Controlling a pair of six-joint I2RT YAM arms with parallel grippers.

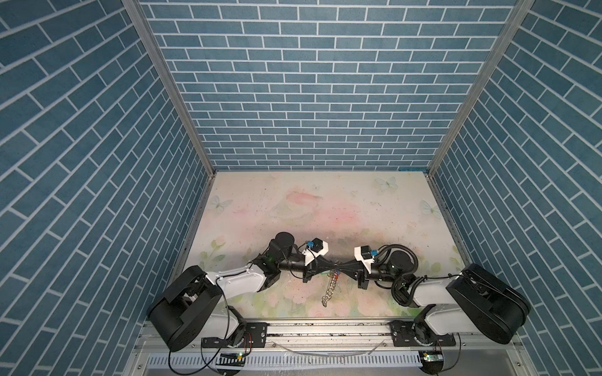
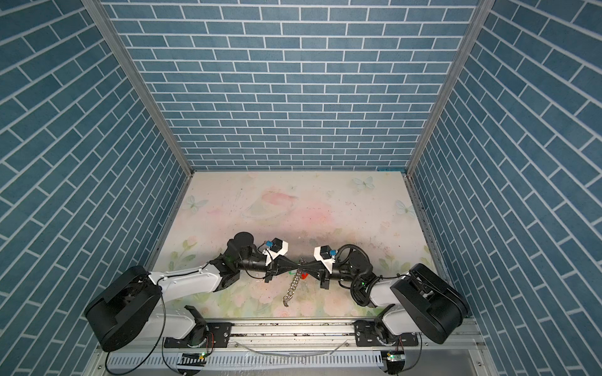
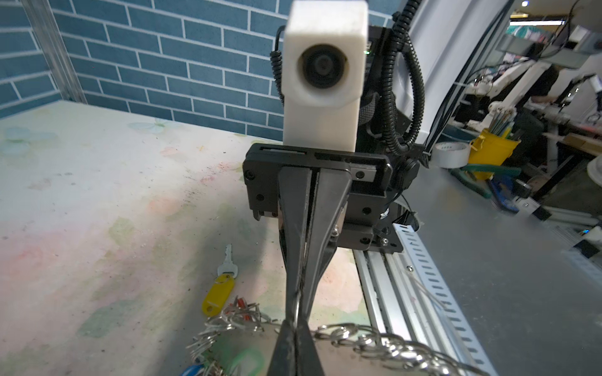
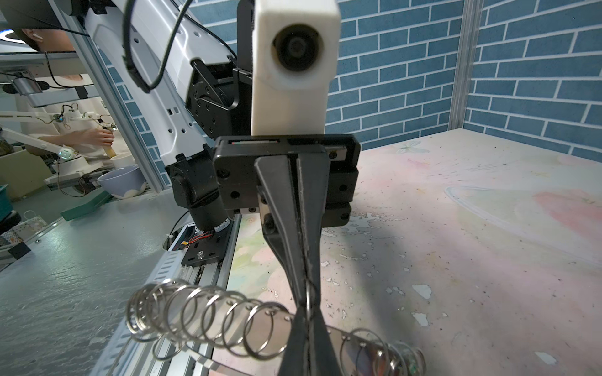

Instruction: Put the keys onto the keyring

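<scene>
The keyring (image 4: 270,325), a flat dark plate strung with silver wire rings (image 3: 374,341), hangs between my two grippers, which meet tip to tip above the table's front middle in both top views. My left gripper (image 3: 295,328) (image 1: 330,266) is shut on one wire ring. My right gripper (image 4: 308,312) (image 1: 336,266) is shut on the same ring from the opposite side. The rest of the keyring (image 1: 329,291) (image 2: 291,291) droops toward the front edge. The keys (image 3: 218,294), a small key on a yellow tag, lie flat on the table beside the keyring, held by neither gripper; they are hidden in both top views.
Green (image 3: 247,358), blue (image 3: 192,371) and red (image 3: 242,302) tagged keys hang on the keyring. An aluminium rail (image 1: 325,328) runs along the front of the table (image 1: 325,208). Blue brick walls close in the back and both sides.
</scene>
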